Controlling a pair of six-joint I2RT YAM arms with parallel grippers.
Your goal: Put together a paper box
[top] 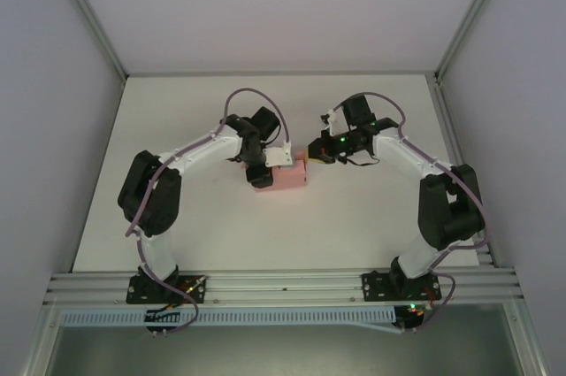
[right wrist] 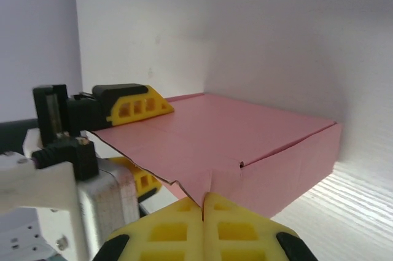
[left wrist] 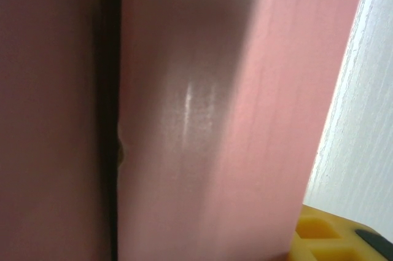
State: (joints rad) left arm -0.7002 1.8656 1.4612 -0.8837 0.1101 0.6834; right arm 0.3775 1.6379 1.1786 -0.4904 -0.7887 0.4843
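The pale pink paper box (top: 290,179) lies mid-table as a low rectangular box with its lid folded over. My left gripper (top: 263,174) is at its left end. In the right wrist view one of its yellow fingers (right wrist: 132,106) lies on top of the lid panel and the other sits under it, clamping the card. Close pink card (left wrist: 233,126) with a dark seam takes up most of the left wrist view, beside one yellow finger (left wrist: 322,236). My right gripper (right wrist: 202,209) is shut, pinching a corner fold of the box (right wrist: 245,132). In the top view it (top: 315,153) sits at the box's right end.
The box rests on a white table (top: 371,217) enclosed by pale walls on three sides. An aluminium rail (top: 283,286) carrying both arm bases runs along the near edge. Bare table lies in front of and behind the box.
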